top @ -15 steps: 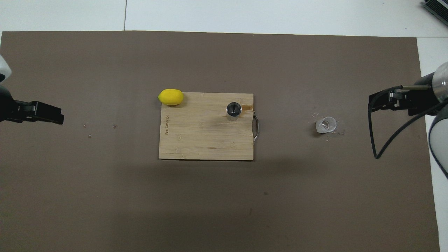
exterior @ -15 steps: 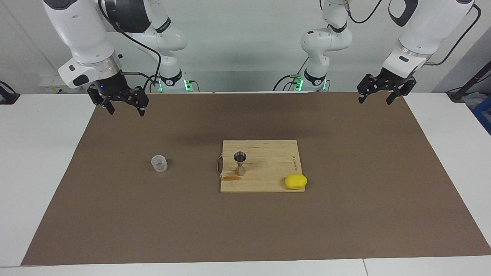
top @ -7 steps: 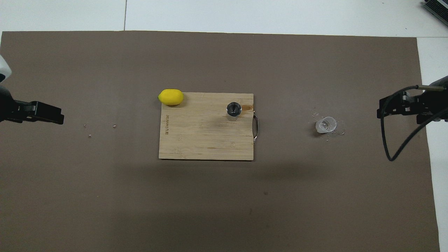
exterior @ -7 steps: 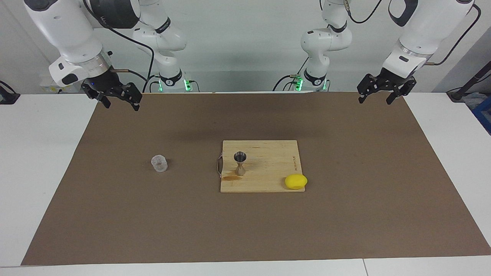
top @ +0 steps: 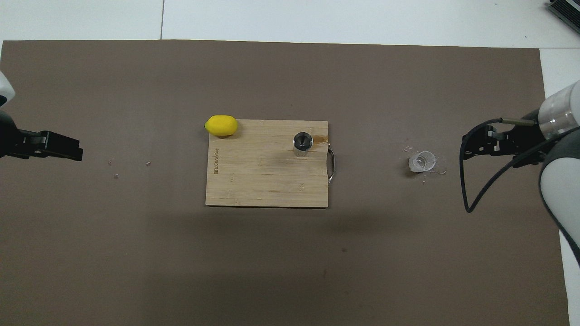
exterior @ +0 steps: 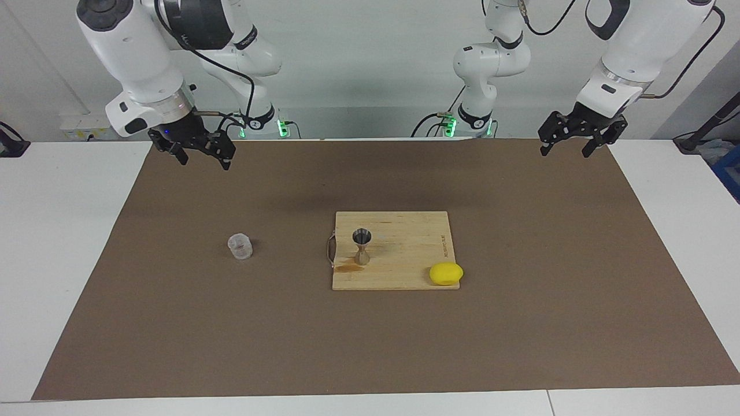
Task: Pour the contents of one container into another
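**Overhead view and facing view: cup, jigger, two raised grippers**

We list the clear frosted cup [top: 422, 161] upright on the brown mat [exterior: 520, 346], toward the right arm's end, untouched. Since half a second ago the right gripper [exterior: 198, 156] has swung back over the mat toward the cup, fingers apart, holding nothing. The left gripper [exterior: 565, 146] waits unmoved above the mat's edge, fingers apart. The shiny hourglass jigger [exterior: 362, 246] stands on the bamboo cutting board [exterior: 404, 231], beside a brownish stain. A yellow lemon-shaped lump [exterior: 446, 273] sits at the board's corner. Nothing blocks the cup.
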You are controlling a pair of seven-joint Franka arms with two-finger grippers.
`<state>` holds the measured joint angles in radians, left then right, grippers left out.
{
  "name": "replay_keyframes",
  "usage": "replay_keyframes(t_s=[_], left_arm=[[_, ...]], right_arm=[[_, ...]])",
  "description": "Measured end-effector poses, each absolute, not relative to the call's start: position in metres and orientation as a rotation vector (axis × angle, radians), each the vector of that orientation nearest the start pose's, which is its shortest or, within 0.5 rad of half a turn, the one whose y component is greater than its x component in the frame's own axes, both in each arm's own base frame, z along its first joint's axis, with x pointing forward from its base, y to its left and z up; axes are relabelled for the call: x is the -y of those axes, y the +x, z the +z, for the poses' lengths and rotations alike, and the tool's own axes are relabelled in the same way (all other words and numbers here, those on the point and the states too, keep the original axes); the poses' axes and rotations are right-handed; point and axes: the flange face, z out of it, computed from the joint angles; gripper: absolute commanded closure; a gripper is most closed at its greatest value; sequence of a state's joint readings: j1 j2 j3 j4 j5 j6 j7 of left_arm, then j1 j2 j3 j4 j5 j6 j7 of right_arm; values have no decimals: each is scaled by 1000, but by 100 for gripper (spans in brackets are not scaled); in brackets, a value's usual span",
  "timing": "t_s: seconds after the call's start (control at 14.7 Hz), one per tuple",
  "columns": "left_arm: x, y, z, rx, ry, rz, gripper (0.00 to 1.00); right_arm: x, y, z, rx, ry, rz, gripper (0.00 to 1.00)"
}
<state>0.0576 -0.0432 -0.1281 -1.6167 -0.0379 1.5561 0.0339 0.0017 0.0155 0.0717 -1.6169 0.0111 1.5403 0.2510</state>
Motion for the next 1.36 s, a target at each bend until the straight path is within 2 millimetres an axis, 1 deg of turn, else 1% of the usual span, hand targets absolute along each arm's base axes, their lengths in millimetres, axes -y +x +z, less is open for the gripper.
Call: replay_keyframes(t_s=[0.14, 0.27, 0.54, 0.68, 0.88, 1.36], left_arm=[[44, 537, 625, -166, -3169, 29, 0], [44, 537, 625, -166, -3169, 29, 0], [44, 537, 625, -166, -3169, 29, 0], [44, 537, 625, -166, -3169, 29, 0], [44, 537, 625, -166, -3169, 29, 0], [44, 537, 625, -166, -3169, 29, 0]], right_arm=[[-37, 551, 591, -234, -3131, 139, 0], [-32, 550, 591, -230, -3130, 139, 0], [-32, 549, 587, -240, -3130, 126, 0], [-32, 550, 587, -240, -3132, 101, 0], [-31, 550, 587, -231, -3163, 94, 0], [-33, 549, 589, -226, -3164, 89, 0]])
